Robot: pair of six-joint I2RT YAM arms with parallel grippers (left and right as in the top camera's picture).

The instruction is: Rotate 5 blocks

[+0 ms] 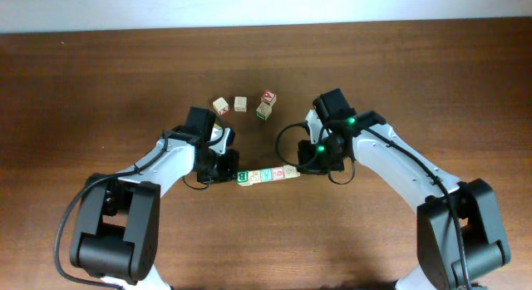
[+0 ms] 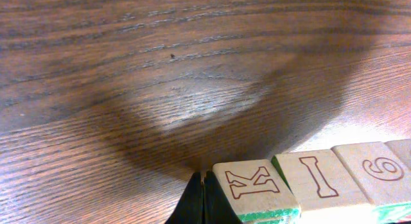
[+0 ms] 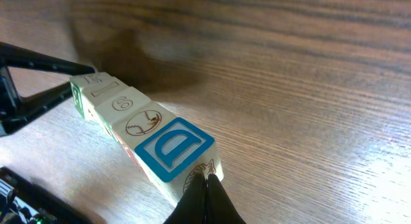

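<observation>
A row of five blocks [image 1: 268,174] is being held up off the wood-grain table, pressed end to end near its centre between the two arms. At one end, the left gripper [image 2: 203,197], clenched tight with nothing between its fingers, is resting its tips against the K block [image 2: 253,185]. At the other end, the right gripper [image 3: 207,198], likewise clenched and empty, is touching the end face of the blue D block [image 3: 173,149]. Four loose cubes [image 1: 240,104] are sitting well apart from the row, farther from the arms.

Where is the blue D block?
In the right wrist view, the blue D block ends the row on the right, beside the baseball block, by the right gripper.
</observation>
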